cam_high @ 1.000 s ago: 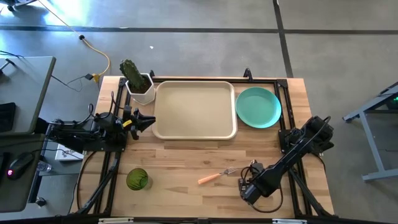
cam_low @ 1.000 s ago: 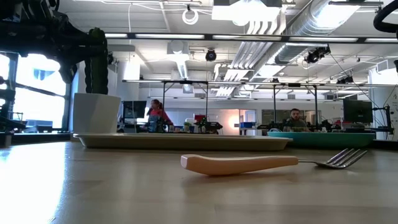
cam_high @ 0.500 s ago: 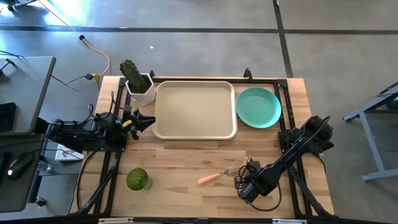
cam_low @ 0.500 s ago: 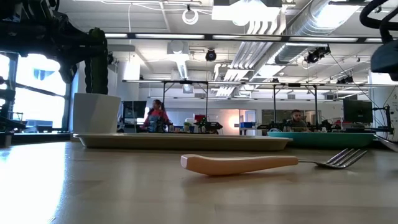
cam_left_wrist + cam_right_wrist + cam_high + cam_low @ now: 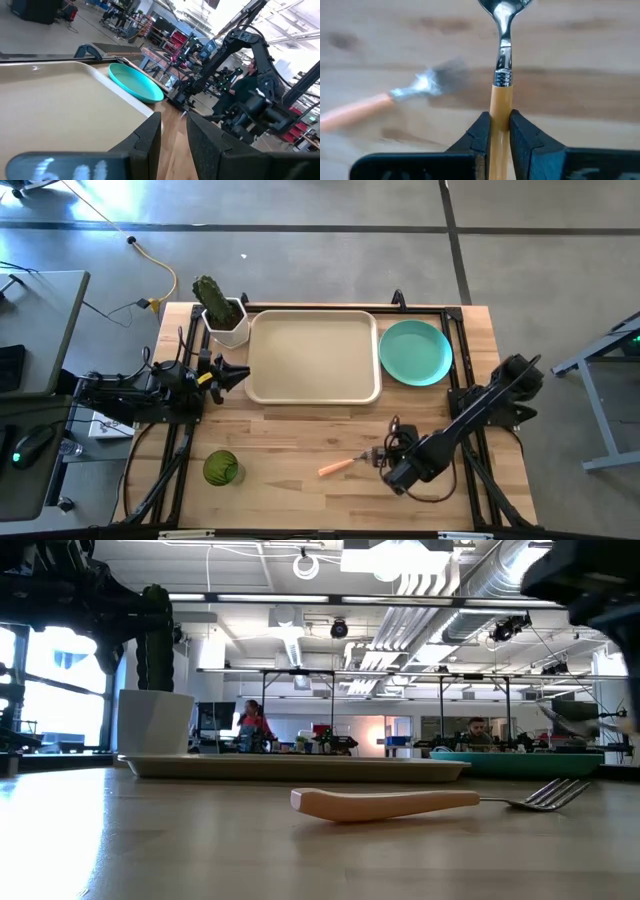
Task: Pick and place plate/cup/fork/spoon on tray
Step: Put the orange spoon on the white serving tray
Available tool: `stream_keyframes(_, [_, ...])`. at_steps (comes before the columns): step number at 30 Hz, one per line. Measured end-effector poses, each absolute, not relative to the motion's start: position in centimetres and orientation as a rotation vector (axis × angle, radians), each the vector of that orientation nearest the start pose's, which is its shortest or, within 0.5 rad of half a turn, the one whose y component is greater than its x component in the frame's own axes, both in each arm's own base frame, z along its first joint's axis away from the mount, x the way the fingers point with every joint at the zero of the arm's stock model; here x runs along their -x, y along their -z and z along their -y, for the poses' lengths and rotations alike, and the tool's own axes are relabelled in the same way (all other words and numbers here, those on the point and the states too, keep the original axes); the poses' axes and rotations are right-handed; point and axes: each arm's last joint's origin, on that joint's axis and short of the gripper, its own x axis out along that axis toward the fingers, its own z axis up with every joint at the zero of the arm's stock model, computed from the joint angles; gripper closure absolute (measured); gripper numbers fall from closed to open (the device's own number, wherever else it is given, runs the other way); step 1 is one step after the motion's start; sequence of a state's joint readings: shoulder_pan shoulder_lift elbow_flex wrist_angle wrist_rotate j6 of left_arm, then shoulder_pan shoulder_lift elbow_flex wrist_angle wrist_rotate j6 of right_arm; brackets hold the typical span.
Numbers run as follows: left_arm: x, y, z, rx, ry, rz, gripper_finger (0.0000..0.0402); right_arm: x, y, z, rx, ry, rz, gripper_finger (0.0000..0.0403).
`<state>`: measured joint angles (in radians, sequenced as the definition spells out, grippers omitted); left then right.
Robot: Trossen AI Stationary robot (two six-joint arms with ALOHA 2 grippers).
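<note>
My right gripper is over the near right of the table, shut on the spoon, which has a tan handle and a silver bowl. The fork lies flat on the wood just left of it, and also shows in the low view. The beige tray lies at the far middle. The teal plate lies to its right. The green cup stands at the near left. My left gripper waits at the tray's left rim, open by a narrow gap and empty. My right gripper pinches the spoon's tan handle between its two fingers. The fingers point almost straight down, across the handle. The neck and bowl stick out from the fingertips, over the wood beside the fork's tines.
A white square pot with a cactus stands at the tray's far left corner. Bare wood lies between the tray and the fork. Black rails run along the table's left and right sides. People sit in the room beyond the table.
My right gripper has moved up and a little toward the far edge and the fork, staying shut. In the low view the right arm has come in at the upper right. The fork has stayed where it was.
</note>
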<state>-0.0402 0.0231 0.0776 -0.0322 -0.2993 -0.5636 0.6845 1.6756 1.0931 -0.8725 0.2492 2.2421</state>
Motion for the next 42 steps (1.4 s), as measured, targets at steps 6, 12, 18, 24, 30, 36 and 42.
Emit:
stream_keyframes(6, [-9.3,-18.5,-0.5,0.564,-0.248,0.094,0.0319,-24.6,-20.7,-15.2,-1.245,1.059,-0.811,0.0376])
stream_keyframes(12, [-9.3,-18.5,-0.5,0.564,-0.248,0.094,0.0319,-25.9,-22.8,-10.9,-1.214,1.052,-0.68,0.0376])
stream_keyframes(18, [-9.3,-18.5,-0.5,0.564,-0.248,0.093,0.0319,-27.4,-24.4,-6.5,-1.179,1.024,-0.584,0.0376])
stream_keyframes(24, [-9.3,-18.4,-0.5,0.563,-0.248,0.089,0.0319,-28.6,-25.9,-2.1,-1.147,0.971,-0.477,0.0376])
stream_keyframes(30, [-9.3,-18.4,-0.5,0.563,-0.248,0.085,0.0319,-29.6,-28.8,2.0,-1.067,0.953,-0.42,0.0375])
stream_keyframes(36, [-9.3,-18.3,-0.5,0.561,-0.251,0.076,0.0319,-29.2,-32.0,5.7,-1.01,0.982,-0.407,0.0375])
stream_keyframes(42, [-9.3,-18.0,-0.5,0.563,-0.26,0.042,0.0319,-28.2,-32.2,8.7,-1.021,1.054,-0.451,0.0375])
